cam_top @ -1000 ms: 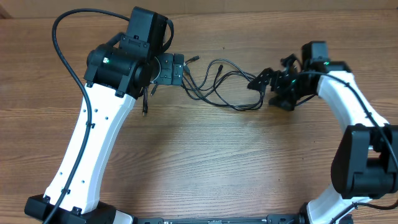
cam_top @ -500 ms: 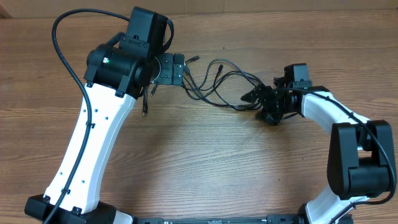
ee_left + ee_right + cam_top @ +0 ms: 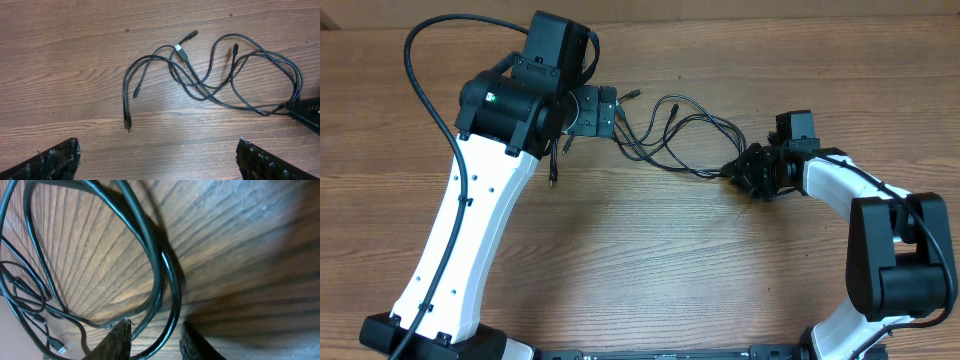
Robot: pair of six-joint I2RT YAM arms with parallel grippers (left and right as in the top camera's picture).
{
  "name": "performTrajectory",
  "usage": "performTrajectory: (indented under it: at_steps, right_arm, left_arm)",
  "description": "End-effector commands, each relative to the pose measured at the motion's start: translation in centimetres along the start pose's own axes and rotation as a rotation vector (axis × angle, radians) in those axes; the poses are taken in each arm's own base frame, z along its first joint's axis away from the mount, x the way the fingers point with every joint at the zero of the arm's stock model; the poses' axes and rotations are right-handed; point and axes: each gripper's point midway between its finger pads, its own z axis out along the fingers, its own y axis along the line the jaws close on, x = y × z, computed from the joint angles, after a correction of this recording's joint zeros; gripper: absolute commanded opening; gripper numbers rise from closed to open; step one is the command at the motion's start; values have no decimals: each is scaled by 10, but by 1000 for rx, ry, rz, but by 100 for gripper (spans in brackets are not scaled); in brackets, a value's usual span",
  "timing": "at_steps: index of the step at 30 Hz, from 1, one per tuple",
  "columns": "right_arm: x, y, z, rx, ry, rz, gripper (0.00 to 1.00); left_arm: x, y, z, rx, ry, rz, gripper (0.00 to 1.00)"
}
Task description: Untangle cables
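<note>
The cables [image 3: 680,135] are thin black cords lying in a loose tangle of loops on the wooden table, between the two arms. In the left wrist view the cables [image 3: 210,75] spread out ahead with several plug ends free. My left gripper [image 3: 610,110] hovers at the tangle's left end, open wide [image 3: 157,150] over bare wood. My right gripper [image 3: 735,168] is at the tangle's right end. Two cable strands [image 3: 160,280] run between its narrowed fingers [image 3: 155,330]. One finger touches a strand, and a small gap still shows at the other.
One plug end [image 3: 552,180] lies by the left arm's white link. Thick black wiring [image 3: 420,70] arcs off the left arm. The wooden table [image 3: 650,260] stretches toward the front, and its far edge runs along the top.
My right gripper has moved left and slightly toward the front, onto the right end of the cable loop. Its jaws have narrowed from wide open around two strands. The left arm has not moved.
</note>
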Motion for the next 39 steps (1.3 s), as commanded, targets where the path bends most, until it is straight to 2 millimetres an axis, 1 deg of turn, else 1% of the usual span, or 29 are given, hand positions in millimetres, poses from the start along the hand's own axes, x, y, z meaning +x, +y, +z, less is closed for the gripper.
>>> performTrajectory:
  at_steps: [1,2,4,8,10,13,15,16,17,19,20,21,22,24,25,26,27,28,29,30,31,33,35,36,38,39]
  right_arm:
    - [-3,-10,5,57,-42,-7,21]
    - [-3,-10,5,64,-48,-10,18]
    - [-1,-11,6,79,-53,-18,4]
    - [2,-10,7,76,-41,-32,4]
    - [5,-8,7,65,-23,-66,4]
    - [10,9,0,-20,25,-87,4]
    - [10,29,-11,-97,44,-123,4]
    - [7,52,-27,-168,37,-152,4]
    - [6,62,-35,-196,27,-168,4]
    - [0,92,-64,-266,-29,-223,4]
    - [-3,122,-97,-333,-95,-280,4]
    - [-4,140,-118,-375,-136,-316,4]
    - [-5,152,-134,-404,-166,-341,4]
    - [2,206,-215,-544,-311,-461,4]
    - [6,219,-237,-581,-349,-492,4]
    - [12,236,-268,-630,-400,-534,4]
    - [24,256,-311,-695,-471,-604,4]
    - [31,264,-331,-723,-508,-644,4]
    - [46,278,-371,-775,-584,-727,4]
    - [52,282,-384,-791,-612,-756,4]
    - [60,287,-403,-818,-644,-781,4]
    - [68,292,-422,-845,-675,-803,4]
    - [71,294,-430,-856,-687,-812,4]
    - [71,294,-429,-856,-686,-812,4]
    - [70,292,-425,-843,-672,-801,4]
    - [67,289,-418,-822,-658,-788,4]
  left_arm:
    - [0,-2,5,2,10,-8,99]
    - [0,-2,5,2,10,-8,99]
    - [0,-2,5,2,10,-8,99]
    - [0,-2,5,2,10,-8,100]
    - [0,-2,5,2,10,-8,99]
    - [0,-2,5,2,10,-8,100]
    - [0,-2,5,2,10,-8,100]
    - [0,-2,5,2,10,-8,100]
    - [0,-2,5,2,10,-8,100]
    - [0,-2,5,2,10,-8,99]
    - [0,-2,5,2,10,-8,100]
    - [0,-2,5,2,11,-8,100]
    - [0,-2,5,2,10,-8,99]
    - [0,-2,5,2,10,-8,100]
    - [0,-2,5,2,10,-8,100]
    - [0,-2,5,2,11,-8,100]
    - [0,-2,5,2,10,-8,100]
    - [0,-2,5,2,10,-8,100]
    - [0,-2,5,2,10,-8,99]
    - [0,-2,5,2,10,-8,100]
    - [0,-2,5,2,10,-8,100]
    - [0,-2,5,2,10,-8,100]
    - [0,-2,5,2,10,-8,100]
    - [0,-2,5,2,10,-8,100]
    - [0,-2,5,2,11,-8,100]
    - [0,-2,5,2,10,-8,100]
